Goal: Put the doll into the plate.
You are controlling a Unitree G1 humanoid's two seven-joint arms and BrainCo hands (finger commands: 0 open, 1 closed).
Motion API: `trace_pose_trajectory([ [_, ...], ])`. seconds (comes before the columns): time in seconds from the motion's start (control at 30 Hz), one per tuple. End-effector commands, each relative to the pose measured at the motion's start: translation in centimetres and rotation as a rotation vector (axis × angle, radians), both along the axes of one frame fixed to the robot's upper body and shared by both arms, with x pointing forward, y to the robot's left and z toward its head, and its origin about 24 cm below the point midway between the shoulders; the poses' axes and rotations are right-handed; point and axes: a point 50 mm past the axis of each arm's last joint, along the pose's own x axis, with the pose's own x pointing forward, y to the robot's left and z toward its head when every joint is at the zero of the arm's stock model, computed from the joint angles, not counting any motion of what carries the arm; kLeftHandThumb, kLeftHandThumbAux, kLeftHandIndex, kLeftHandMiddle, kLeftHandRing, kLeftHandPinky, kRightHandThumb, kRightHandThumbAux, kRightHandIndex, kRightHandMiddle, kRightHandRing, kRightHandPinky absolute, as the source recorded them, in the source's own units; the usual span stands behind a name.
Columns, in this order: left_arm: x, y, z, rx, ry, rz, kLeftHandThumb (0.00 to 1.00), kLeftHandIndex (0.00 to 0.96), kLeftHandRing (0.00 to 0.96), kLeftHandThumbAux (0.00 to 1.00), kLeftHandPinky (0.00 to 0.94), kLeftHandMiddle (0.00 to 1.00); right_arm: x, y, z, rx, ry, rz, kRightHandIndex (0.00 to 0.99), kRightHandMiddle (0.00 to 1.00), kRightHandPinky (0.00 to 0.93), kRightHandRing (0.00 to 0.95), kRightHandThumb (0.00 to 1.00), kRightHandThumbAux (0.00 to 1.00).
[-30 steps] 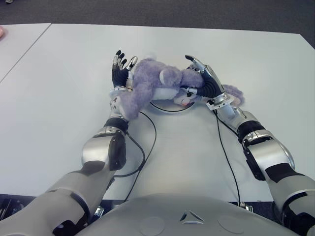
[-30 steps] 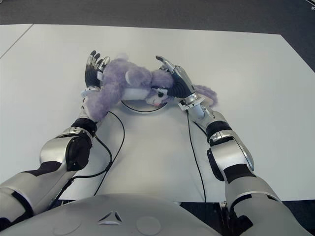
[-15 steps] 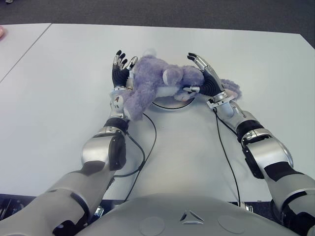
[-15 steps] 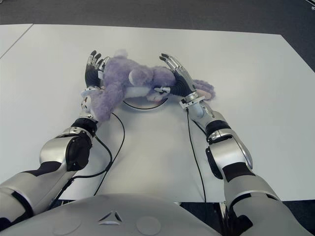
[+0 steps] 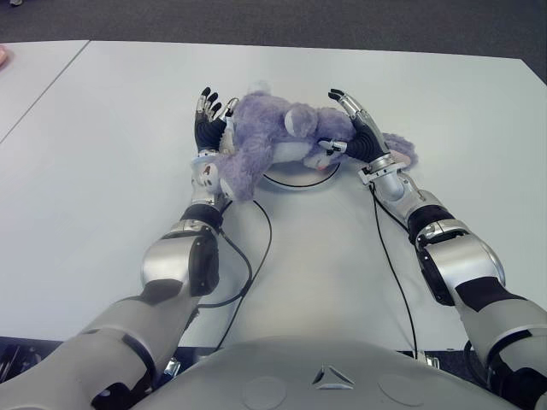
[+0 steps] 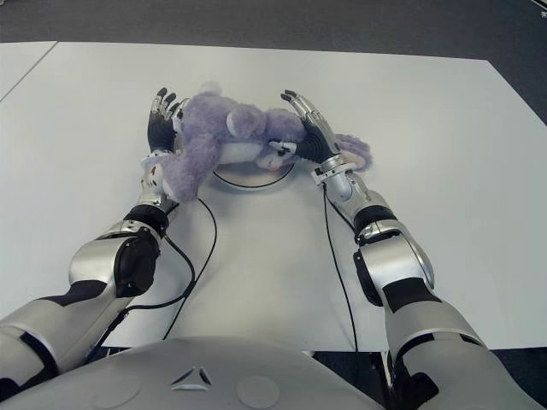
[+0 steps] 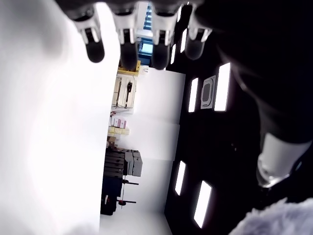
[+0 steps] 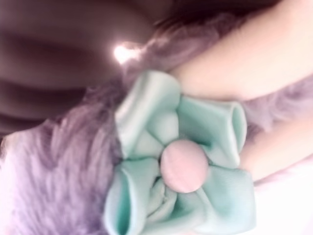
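Observation:
A purple plush doll (image 5: 273,141) with a mint bow (image 8: 181,161) lies stretched across the white plate (image 5: 295,181), of which only the near rim shows beneath it. My left hand (image 5: 209,124) stands beside the doll's left side, fingers (image 7: 128,36) straight. My right hand (image 5: 355,137) presses against the doll's head from the right, thumb on its face. The doll lies between both open hands. An ear (image 5: 400,149) sticks out behind the right wrist, and a limb hangs down beside the left wrist.
The white table (image 5: 102,128) spreads wide on all sides. Black cables (image 5: 256,231) trail from both wrists across the table toward me. A second table (image 5: 26,77) adjoins at the far left. Dark floor lies beyond the far edge.
The doll lies about where it was, over the plate. A little more of the plate now shows, and the right hand has moved farther out.

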Motion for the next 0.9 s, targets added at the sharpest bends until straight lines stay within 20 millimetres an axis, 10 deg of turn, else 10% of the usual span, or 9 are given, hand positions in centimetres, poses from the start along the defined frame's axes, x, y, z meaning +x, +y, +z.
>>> trace_pose_trajectory([
  [0.03,-7.7,-1.4,-10.4,-0.072,0.498,-0.006,0.0,0.053,0.104,0.611,0.096,0.111,0.9,-0.9,0.4,0.015,0.064,-0.068,0.0,0.0,0.0,0.0,0.116,0.365],
  [0.9,-7.6,-2.0,-10.3,-0.063,0.512,-0.007,0.0,0.067,0.119,0.611,0.111,0.129,3.5,-2.4,5.9,0.131,0.052,-0.092,0.0,0.0,0.021,0.0,0.093,0.384],
])
